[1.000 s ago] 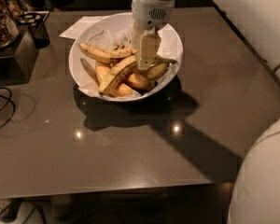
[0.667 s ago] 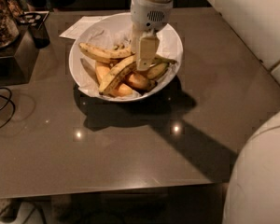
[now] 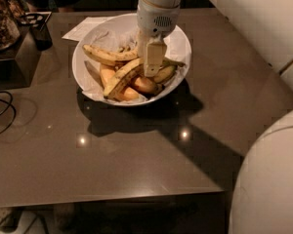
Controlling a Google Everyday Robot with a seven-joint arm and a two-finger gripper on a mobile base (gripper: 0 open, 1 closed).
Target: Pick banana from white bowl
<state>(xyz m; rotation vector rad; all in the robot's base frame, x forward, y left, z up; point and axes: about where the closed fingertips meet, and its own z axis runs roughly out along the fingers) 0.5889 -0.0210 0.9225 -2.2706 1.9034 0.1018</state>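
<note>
Now tool (image 3: 152, 71) over banana (image 3: 119, 80), white bowl (image 3: 77, 75).

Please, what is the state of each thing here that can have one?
gripper: down inside the white bowl, at the banana.
banana: lying slanted in the bowl, not lifted.
white bowl: upright on the table, holding fruit.
shorter banana: lying at the bowl's right side.
</note>
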